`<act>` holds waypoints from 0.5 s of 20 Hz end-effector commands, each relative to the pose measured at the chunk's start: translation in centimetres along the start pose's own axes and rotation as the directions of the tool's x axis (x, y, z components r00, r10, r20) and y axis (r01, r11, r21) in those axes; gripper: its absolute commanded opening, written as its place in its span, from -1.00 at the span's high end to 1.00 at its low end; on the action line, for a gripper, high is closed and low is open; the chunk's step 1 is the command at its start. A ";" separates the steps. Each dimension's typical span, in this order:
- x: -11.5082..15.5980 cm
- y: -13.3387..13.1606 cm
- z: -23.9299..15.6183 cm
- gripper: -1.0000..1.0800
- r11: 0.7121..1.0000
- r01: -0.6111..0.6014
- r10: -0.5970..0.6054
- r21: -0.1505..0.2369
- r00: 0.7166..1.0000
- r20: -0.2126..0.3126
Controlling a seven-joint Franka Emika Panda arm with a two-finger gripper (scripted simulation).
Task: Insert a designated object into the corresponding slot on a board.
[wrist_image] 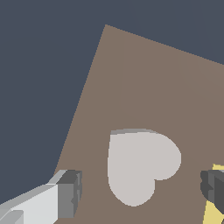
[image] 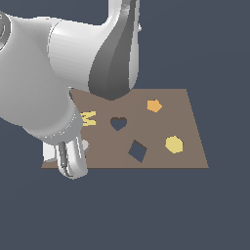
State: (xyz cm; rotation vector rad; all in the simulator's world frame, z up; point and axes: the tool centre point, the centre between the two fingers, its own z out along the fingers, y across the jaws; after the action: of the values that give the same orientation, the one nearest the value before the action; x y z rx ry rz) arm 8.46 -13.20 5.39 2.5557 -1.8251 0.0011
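The designated object, a pale grey flat heart (wrist_image: 140, 164), lies on the brown board (wrist_image: 144, 83) near a corner. In the wrist view my gripper (wrist_image: 142, 192) stands open above it, one fingertip (wrist_image: 70, 192) on each side of the heart, not touching it. In the exterior view only a sliver of the heart (image: 85, 145) shows beside the arm, at the board's (image: 161, 156) near corner on the exterior view's left; the gripper itself shows at the end of the arm. The slot, a dark navy heart cutout (image: 118, 123), sits mid-board to the right of a yellow "M" (image: 88, 118).
On the board also lie an orange pentagon (image: 154, 105), a yellow hexagon (image: 174, 144) and a dark diamond cutout (image: 137, 151). The big white arm covers the board's left part in the exterior view. A yellow edge (wrist_image: 214, 197) shows by one finger.
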 end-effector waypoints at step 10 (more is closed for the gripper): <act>0.5 0.4 0.4 -0.92 0.999 -0.048 0.048 0.000 0.999 0.001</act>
State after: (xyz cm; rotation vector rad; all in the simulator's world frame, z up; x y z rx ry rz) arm 8.28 -13.81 4.98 2.5124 -1.8858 -0.0001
